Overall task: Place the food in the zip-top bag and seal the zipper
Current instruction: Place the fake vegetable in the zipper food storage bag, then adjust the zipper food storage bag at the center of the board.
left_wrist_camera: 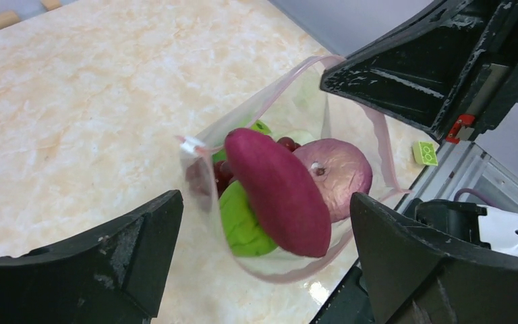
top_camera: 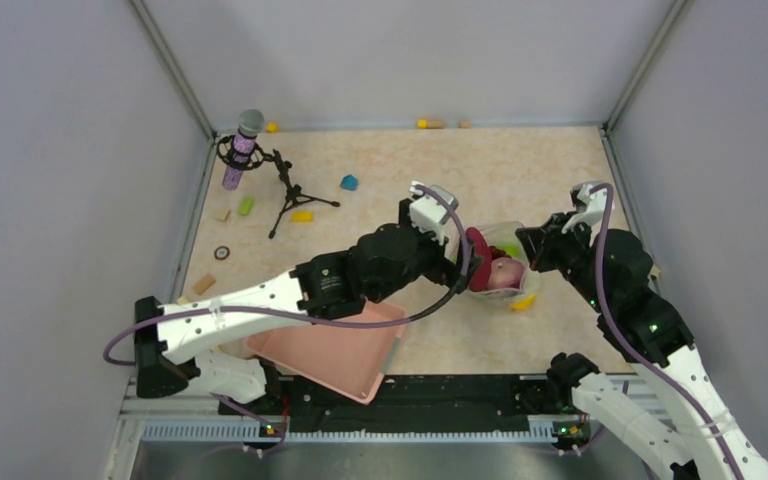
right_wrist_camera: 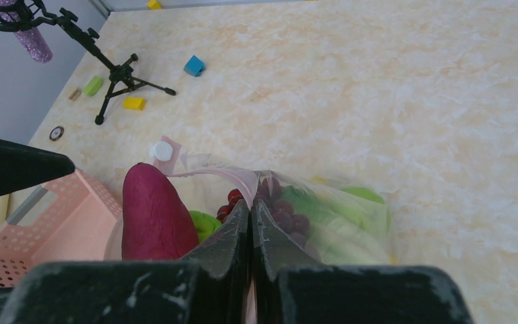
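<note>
Robot lab test cell. Plain grey walls (top_camera: 60, 150) close in three sides of the counter (top_camera: 520, 170), with metal frame posts (top_camera: 175, 70) at its far corners. My left arm (top_camera: 260, 300) and right arm (top_camera: 650, 330) sit on what looks like a slotted rail (top_camera: 360, 430) along the near edge. Microphone (top_camera: 243, 150) on tripod (top_camera: 290, 195) by the far-left corner.

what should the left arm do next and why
Probably nudge the sweet potato deeper with the open left gripper: it sticks out past the mouth of the bag, so the zipper can't close yet. The right gripper is shut on the rim, steadying it.
</note>
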Controlling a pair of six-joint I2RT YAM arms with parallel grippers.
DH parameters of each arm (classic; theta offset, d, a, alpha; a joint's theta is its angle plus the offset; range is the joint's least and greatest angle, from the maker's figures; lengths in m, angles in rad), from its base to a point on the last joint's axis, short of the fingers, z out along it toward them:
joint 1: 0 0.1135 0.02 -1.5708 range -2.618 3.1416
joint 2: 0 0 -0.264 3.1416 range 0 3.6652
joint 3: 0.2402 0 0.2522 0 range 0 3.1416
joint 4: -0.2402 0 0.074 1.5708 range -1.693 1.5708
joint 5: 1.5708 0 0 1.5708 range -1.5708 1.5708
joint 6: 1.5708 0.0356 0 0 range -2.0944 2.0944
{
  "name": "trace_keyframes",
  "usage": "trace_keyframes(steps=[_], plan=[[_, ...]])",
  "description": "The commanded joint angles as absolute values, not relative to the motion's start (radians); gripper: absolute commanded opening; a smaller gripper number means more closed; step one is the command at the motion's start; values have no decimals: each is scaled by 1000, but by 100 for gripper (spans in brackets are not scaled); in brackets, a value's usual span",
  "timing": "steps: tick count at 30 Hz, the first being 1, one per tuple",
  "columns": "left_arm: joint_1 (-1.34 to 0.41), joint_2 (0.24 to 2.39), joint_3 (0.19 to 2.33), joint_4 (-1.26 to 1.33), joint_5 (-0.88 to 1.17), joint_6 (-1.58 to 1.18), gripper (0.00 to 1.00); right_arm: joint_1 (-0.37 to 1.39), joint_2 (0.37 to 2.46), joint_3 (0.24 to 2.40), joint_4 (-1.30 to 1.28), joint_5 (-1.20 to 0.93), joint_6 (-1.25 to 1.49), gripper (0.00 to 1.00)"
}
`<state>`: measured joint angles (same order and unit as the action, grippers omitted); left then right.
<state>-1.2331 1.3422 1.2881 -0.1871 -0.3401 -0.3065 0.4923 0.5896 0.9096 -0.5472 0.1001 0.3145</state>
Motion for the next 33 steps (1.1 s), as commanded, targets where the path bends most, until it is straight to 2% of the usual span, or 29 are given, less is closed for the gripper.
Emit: trace_keyframes(steps=[1,9,19,21,23,26,27,33], plan=[[-1233,1241,1206,-190,-445,-380,99,482,587,919,-510,103,305,0],[-1225,1168,1078,-186,-515,-504,90,482,591,919,-511,103,304,0],[-1194,1372,1192,-156,-477,-552,67,481,591,919,-512,102,304,0],[-1178,1407,1211,-162,-440,-566,60,482,591,918,-512,101,303,0],[-1161,1429,1222,-163,-409,-582,47,482,592,919,-512,97,304,0],[-1148,1431,1227,-163,-400,-593,7,482,594,919,-509,94,305,0],[-1148,1424,1228,-164,-398,-594,0,483,597,919,-510,92,304,0],[-1148,1374,1260,-142,-355,-562,0,482,673,979,-510,78,314,0]])
